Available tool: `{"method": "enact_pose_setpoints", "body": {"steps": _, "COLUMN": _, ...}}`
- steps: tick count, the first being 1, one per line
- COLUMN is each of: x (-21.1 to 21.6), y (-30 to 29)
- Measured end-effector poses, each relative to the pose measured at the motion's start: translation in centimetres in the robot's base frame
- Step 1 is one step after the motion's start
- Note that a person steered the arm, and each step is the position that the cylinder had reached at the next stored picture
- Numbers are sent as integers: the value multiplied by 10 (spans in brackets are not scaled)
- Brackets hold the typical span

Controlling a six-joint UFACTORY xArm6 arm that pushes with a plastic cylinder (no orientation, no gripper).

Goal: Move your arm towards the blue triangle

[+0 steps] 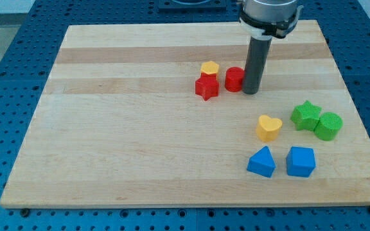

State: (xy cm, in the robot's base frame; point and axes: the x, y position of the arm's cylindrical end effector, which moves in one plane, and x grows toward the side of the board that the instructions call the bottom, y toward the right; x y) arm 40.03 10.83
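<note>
The blue triangle (262,162) lies near the view's bottom right of the wooden board (108,128), just left of a blue cube (300,161). My tip (250,92) stands in the upper middle right of the board, right beside a red cylinder (234,79) on its right side. The tip is well above the blue triangle in the view, with a yellow heart (268,127) between them.
A red star (207,86) and a yellow block (209,68) sit left of the red cylinder. A green star (306,115) and a green cylinder (329,126) lie at the view's right, above the blue cube.
</note>
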Motion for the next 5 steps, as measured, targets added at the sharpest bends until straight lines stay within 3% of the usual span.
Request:
{"method": "enact_pose_setpoints", "body": {"steps": 2, "x": -1, "y": -17}}
{"method": "enact_pose_setpoints", "body": {"steps": 5, "x": 71, "y": -33}}
